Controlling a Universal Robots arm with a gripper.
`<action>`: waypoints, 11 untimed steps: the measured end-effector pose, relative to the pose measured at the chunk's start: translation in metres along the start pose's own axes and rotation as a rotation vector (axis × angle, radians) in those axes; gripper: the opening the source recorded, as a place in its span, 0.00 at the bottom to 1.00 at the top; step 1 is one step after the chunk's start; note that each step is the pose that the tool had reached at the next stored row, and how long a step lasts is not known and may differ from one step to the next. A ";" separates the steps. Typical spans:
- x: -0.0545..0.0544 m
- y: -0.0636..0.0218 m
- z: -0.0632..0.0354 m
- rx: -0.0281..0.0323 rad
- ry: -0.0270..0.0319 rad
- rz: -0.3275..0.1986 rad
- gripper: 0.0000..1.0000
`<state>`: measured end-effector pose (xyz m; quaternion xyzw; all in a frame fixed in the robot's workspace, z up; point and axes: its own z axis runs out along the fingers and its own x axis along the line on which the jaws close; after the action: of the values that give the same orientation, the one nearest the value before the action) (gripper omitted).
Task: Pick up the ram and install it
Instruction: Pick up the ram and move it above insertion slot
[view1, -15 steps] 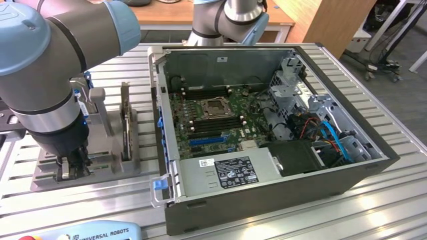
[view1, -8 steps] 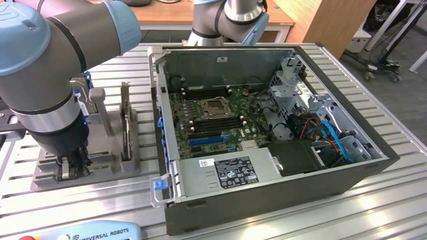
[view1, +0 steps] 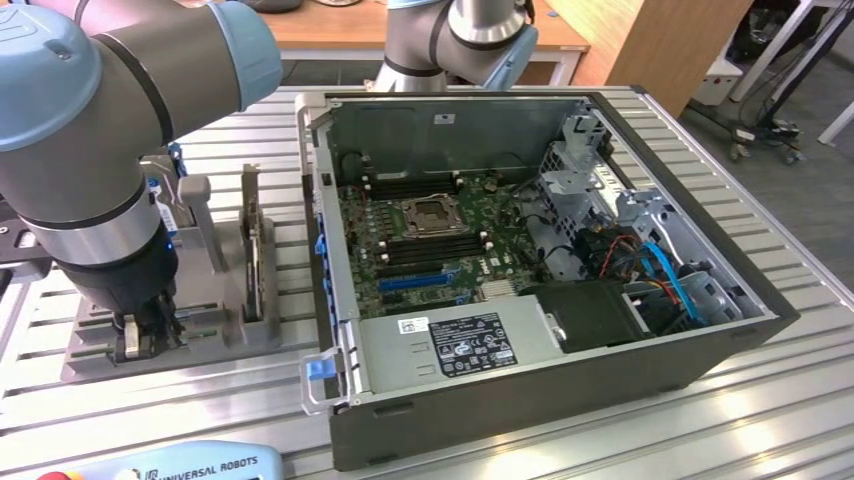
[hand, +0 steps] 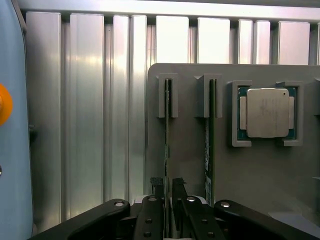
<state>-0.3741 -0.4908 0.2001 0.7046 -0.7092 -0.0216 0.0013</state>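
Upright in a fixture (hand: 189, 150) slot, seen edge-on, the ram (hand: 167, 135) is held by the grey end guides. It is the stick farther from the processor (hand: 267, 112). A second stick (hand: 210, 135) stands in the neighbouring slot, between the two.

The gripper (hand: 167, 189) is set low over the ram, straddling it. The jaws are narrow, with one pad on each side of the board. Slim gaps appear to remain, so a firm clamp is not confirmed.

In the exterior view the gripper (view1: 138, 335) is seen down at the fixture on the table (view1: 747, 400), at that view's left, well apart from the open case (view1: 534, 410).

For a good grasp:
- The pads should be kept centred on the board and parallel to it.
- Closure should be even, so the stick is not levered against its guides.
- The neighbouring stick should be cleared by the outer finger.
- Any tilt is judged likely to jam the ram in the slot.
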 end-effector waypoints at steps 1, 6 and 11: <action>0.000 0.0000 0.0000 0.0000 0.0000 0.000 0.22; 0.000 -0.0006 0.0001 0.0002 -0.0001 0.000 0.22; 0.000 -0.0011 0.0000 0.0000 0.0000 0.000 0.22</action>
<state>-0.3730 -0.4908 0.2001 0.7046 -0.7092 -0.0215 0.0013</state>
